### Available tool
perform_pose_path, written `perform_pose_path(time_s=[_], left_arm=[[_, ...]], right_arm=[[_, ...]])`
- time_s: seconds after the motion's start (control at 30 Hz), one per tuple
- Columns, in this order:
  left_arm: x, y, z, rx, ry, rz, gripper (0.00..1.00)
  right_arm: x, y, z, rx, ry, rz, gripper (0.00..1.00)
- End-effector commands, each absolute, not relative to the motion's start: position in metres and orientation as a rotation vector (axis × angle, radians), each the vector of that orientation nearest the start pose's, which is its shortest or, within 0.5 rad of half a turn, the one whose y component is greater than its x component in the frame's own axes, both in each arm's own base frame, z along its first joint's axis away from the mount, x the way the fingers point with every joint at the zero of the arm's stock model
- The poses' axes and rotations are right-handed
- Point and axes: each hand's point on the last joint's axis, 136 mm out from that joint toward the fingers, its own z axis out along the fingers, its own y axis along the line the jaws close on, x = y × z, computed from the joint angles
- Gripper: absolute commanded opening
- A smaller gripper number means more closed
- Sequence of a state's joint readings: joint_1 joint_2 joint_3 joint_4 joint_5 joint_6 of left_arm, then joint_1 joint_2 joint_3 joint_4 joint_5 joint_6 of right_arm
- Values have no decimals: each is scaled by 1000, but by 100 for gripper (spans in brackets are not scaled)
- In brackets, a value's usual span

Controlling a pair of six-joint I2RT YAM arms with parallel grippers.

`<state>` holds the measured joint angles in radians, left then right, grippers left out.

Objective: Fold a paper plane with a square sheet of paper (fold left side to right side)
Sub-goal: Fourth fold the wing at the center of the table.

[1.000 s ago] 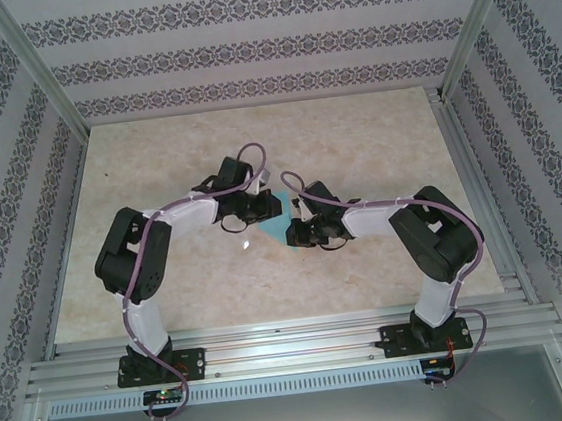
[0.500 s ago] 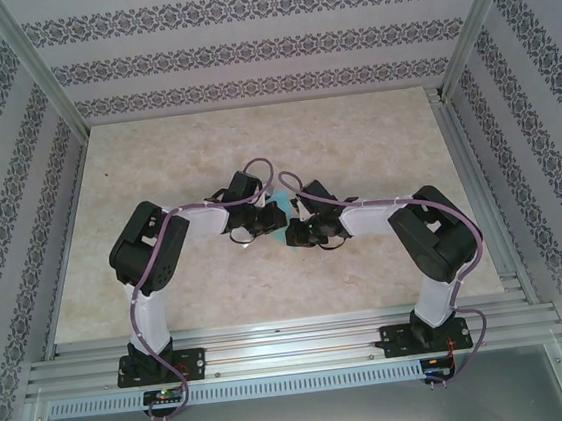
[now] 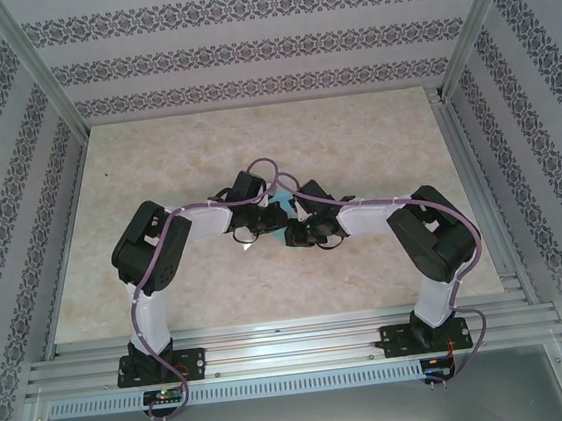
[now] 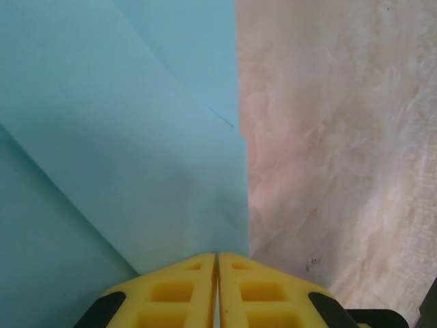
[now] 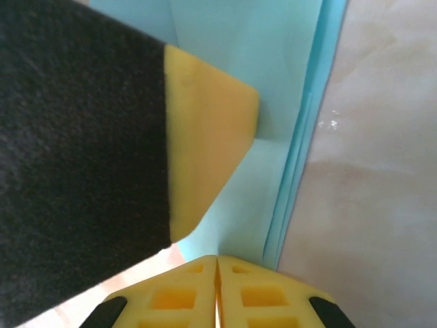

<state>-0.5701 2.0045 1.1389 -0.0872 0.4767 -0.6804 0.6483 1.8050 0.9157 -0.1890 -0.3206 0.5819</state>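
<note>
Square sheet of paper (image 3: 280,217): cyan, already folded into layers. It lies flat on the marble-look worktop (image 3: 155,163) at approx. centre of the top view. Most of it sits under the two hands, so just a small cyan patch shows btw. them.

Left wrist view: the paper (image 4: 123,137) takes the left half of the frame, w/ diagonal fold lines slanting down to the right. Its straight right edge runs down mid-frame to the fingertips. Right wrist view: the paper (image 5: 287,75) is in the upper centre. Stacked layer edges line its right side, slanting down toward bottom centre.

Left hand (image 4: 217,260): yellow fingers pressed together, tips at the paper's right edge, bottom centre. Can't tell if any paper is nipped btw. them. In the top view it (image 3: 265,224) sits just left of the cyan patch.

Right hand (image 5: 217,261): fingers together too, tips at the paper's lower end; same doubt re. a nip. In the top view it (image 3: 299,231) is just right of the patch, close to the left hand. In the right wrist view a black-padded yellow finger (image 5: 205,130) of the left hand sits upper left, over the paper.

Both arms bend inward from bases at frame bottom, w/ purple cables (image 3: 266,167) looping above the wrists. Patterned walls (image 3: 244,53) and alu rails (image 3: 295,345) surround the worktop.
</note>
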Motion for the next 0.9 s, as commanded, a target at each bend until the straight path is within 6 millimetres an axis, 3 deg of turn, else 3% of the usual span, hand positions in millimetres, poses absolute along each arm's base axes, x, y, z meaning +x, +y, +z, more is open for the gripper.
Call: perform_pose_path(time_s=[0.0, 0.43, 0.87], left_arm=[[374, -299, -1, 65, 2720, -820, 10], [413, -271, -6, 4, 2692, -794, 10], [466, -261, 13, 10, 2644, -819, 14]], right_arm=[[214, 233, -53, -206, 3147, 479, 10], [209, 233, -54, -199, 3156, 483, 10], [205, 230, -55, -192, 3167, 476, 10]])
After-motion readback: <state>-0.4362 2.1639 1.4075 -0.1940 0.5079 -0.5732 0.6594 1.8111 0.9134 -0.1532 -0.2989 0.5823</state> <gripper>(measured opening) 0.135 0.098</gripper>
